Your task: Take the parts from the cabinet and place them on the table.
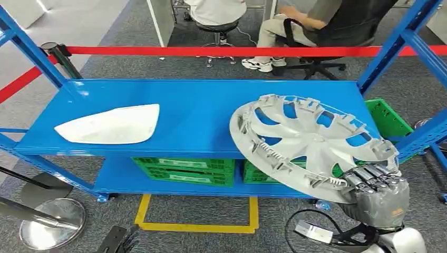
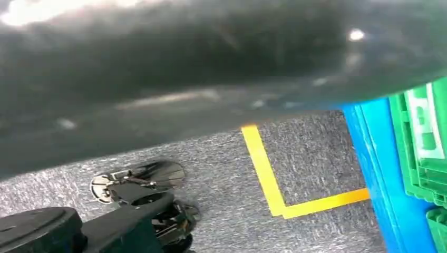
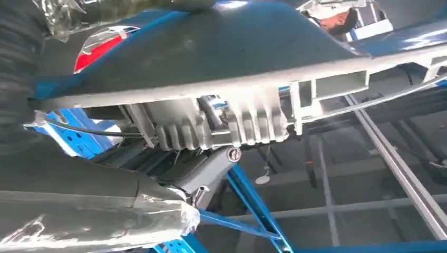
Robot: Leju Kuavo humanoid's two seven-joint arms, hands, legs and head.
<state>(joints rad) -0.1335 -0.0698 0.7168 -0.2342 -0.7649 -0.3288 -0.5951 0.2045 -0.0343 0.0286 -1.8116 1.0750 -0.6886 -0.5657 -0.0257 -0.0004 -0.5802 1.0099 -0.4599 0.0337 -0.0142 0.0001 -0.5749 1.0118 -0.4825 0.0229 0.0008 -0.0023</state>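
My right hand (image 1: pixel 378 188) grips the near rim of a silver hubcap (image 1: pixel 311 142), which is tilted and lifted over the right end of the blue shelf (image 1: pixel 200 118). The right wrist view shows the hubcap's ribbed rim (image 3: pixel 221 113) close up against my hand (image 3: pixel 84 211). A white curved panel (image 1: pixel 110 125) lies flat on the shelf's left part.
Green crates (image 1: pixel 184 168) sit on the lower shelf, another green crate (image 1: pixel 387 118) at the right. A red barrier tape (image 1: pixel 221 51) runs behind the rack. People sit on chairs beyond it. Yellow floor tape (image 2: pixel 274 184) and a stanchion base (image 1: pixel 50 224) lie in front.
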